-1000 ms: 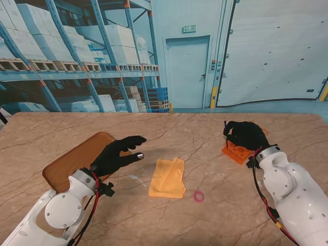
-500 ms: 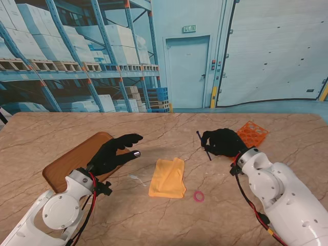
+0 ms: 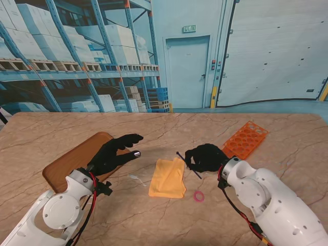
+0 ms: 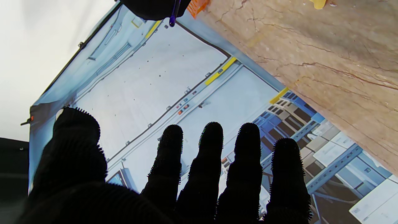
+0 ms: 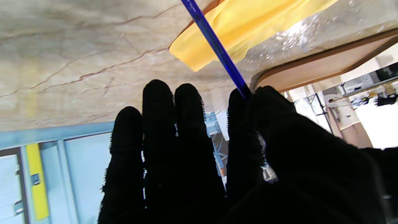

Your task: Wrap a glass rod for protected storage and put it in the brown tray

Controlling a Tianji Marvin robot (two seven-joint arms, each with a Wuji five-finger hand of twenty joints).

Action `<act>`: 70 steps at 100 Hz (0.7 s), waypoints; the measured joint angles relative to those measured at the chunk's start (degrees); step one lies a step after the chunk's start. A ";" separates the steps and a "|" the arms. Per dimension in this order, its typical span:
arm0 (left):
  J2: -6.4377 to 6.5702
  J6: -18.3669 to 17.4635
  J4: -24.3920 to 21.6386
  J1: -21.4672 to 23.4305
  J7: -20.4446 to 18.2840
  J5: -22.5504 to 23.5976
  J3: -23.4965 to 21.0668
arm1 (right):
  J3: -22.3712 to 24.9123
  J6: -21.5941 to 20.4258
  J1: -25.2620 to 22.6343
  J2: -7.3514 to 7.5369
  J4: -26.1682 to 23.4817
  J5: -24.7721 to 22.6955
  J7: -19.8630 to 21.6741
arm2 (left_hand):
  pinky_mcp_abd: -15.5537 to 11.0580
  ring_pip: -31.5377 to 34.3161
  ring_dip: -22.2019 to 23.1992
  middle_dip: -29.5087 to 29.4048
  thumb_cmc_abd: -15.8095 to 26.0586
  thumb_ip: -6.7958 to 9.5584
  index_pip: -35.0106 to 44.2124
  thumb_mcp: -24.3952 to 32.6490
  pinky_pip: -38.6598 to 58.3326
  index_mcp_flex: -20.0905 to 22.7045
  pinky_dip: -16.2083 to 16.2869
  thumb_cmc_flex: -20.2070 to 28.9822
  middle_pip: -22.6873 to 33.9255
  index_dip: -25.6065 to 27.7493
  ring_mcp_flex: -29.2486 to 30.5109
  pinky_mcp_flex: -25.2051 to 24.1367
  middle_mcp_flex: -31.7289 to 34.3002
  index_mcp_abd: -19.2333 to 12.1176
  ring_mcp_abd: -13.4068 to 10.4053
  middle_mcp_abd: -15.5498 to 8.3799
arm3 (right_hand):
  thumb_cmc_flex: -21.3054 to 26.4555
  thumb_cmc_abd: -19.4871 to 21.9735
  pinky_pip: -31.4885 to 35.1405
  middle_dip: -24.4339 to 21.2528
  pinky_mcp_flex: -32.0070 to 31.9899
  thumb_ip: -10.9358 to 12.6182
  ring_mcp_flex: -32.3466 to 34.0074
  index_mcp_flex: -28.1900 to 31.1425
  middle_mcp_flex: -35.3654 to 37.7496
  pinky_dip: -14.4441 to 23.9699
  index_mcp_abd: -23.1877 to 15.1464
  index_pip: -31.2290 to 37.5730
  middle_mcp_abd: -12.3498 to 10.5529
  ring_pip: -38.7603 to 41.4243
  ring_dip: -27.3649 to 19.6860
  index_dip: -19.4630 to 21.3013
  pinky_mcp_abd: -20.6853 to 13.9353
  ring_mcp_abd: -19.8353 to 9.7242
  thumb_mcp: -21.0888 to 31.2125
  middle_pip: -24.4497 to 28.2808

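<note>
My right hand [image 3: 206, 157] is shut on a thin dark blue glass rod [image 3: 187, 164], pinched between thumb and forefinger just right of the folded yellow cloth [image 3: 168, 177]. In the right wrist view the rod [image 5: 217, 48] slants out past the fingertips toward the cloth [image 5: 245, 28]. The brown tray [image 3: 77, 159] lies at the left. My left hand [image 3: 114, 152] hovers open over the tray's right edge, fingers spread [image 4: 211, 161], holding nothing.
An orange test-tube rack [image 3: 246, 139] stands at the right, behind my right arm. A small pink ring [image 3: 199, 196] lies on the marble table nearer to me than the cloth. A small clear scrap [image 3: 134, 178] sits left of the cloth.
My right hand has carried the rod leftward from the orange rack to beside the yellow cloth. The left hand has barely moved.
</note>
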 measured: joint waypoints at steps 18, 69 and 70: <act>-0.01 -0.17 0.11 0.01 0.15 0.04 -0.04 | -4.13 -0.05 2.02 0.35 0.25 -0.77 1.63 | 0.00 0.00 0.00 0.00 0.00 0.00 0.00 0.00 0.00 0.00 0.00 0.00 0.00 0.00 0.00 0.00 0.00 0.00 0.00 0.00 | 0.00 0.00 0.12 0.05 0.03 0.00 0.30 0.11 0.05 0.00 0.02 0.00 0.13 0.10 0.01 -0.01 0.01 0.13 0.01 0.01; -0.06 -0.17 -0.05 0.52 0.42 -0.01 -0.27 | -16.08 -0.07 11.96 0.12 7.18 -0.42 1.57 | 0.02 0.00 0.00 0.00 0.00 0.00 0.00 0.00 0.00 0.00 0.00 0.00 0.00 0.00 0.00 0.00 0.00 0.00 0.00 0.02 | 0.00 0.00 0.40 0.09 0.62 0.00 0.30 0.24 0.06 0.00 0.51 -0.01 0.15 0.66 0.02 -0.06 0.01 0.13 0.67 0.15; -0.06 -0.17 -0.06 0.53 0.42 -0.01 -0.27 | -16.22 -0.08 12.08 0.11 7.27 -0.58 1.50 | 0.02 0.00 0.00 0.00 0.00 0.00 0.00 0.00 0.00 0.00 0.00 0.00 0.00 0.00 0.00 -0.01 0.00 0.00 0.00 0.02 | 0.00 0.00 0.40 0.09 0.62 0.00 0.30 0.24 0.06 0.00 0.51 -0.01 0.15 0.67 0.02 -0.06 0.01 0.13 0.67 0.15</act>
